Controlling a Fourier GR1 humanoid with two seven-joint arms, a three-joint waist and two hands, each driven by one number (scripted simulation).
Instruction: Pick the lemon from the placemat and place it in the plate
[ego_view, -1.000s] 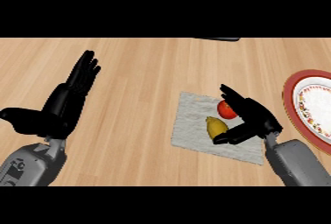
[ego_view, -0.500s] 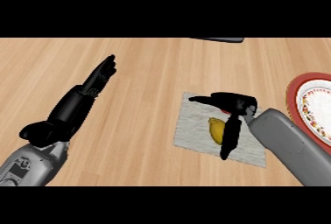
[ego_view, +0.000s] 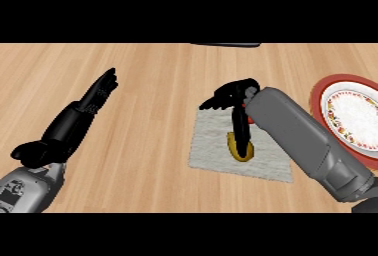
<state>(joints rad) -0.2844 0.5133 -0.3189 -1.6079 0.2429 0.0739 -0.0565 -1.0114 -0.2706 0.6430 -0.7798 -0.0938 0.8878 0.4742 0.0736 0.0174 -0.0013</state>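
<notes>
kitchen: wooden counter (ego_view: 162, 70), placemat (ego_view: 214, 150), patterned plate (ego_view: 351, 115)

Light wood-grain counter (ego_view: 155, 75); dark object (ego_view: 225, 44) at far edge.

Bright, even light; no glare; faint soft shadow under the placemat (ego_view: 221, 150) edge.
</notes>
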